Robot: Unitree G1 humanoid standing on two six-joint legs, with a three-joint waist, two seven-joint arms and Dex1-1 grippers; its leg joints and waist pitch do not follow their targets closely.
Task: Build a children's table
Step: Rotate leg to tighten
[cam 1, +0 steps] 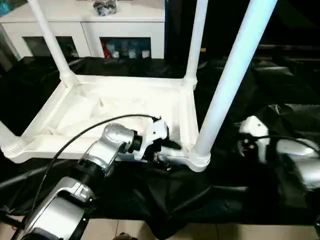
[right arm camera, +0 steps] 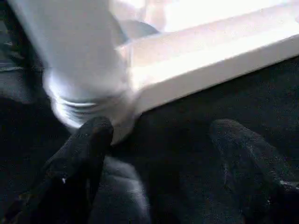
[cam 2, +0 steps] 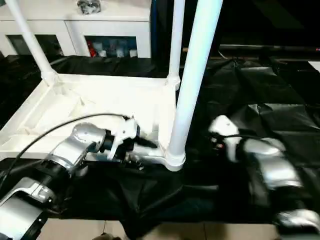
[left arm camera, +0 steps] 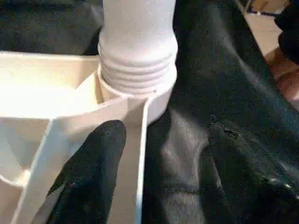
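Head camera, left eye: the table top (cam 1: 107, 107) lay upside down on the black cloth (cam 1: 240, 197), ribbed underside up, with legs standing in its corner sockets. The near-right leg (cam 1: 227, 82) rose steeply from its socket (cam 1: 199, 159), long axis close to vertical and leaning a little toward picture right. The left gripper (cam 1: 167, 150) sat against the near rim of the top, just beside that socket on its left; the right gripper (cam 1: 245, 142) hung over the cloth on the socket's other side, near but apart from it. The socket thus lay between the two, the left arm the closer. Right eye: same layout, the right gripper (cam 2: 216, 137) clear of the leg's base, a strip of cloth showing between. Left wrist view: the leg's ribbed collar (left arm camera: 138, 70) was seated in the socket straight ahead of the fingers; one black finger (left arm camera: 91, 175) lay on the inner side of the rim wall (left arm camera: 142, 154), the other (left arm camera: 243, 177) out over the cloth, so the jaws stood apart and straddled the rim without clamping it. Right wrist view: the two fingers (right arm camera: 79, 163) stood well apart and empty, the left-hand one touching or nearly touching the collar of the leg, the rim running off to one side. Judgement: any next tightening or steadying turns on that upright leg, best met from the side, across its axis.
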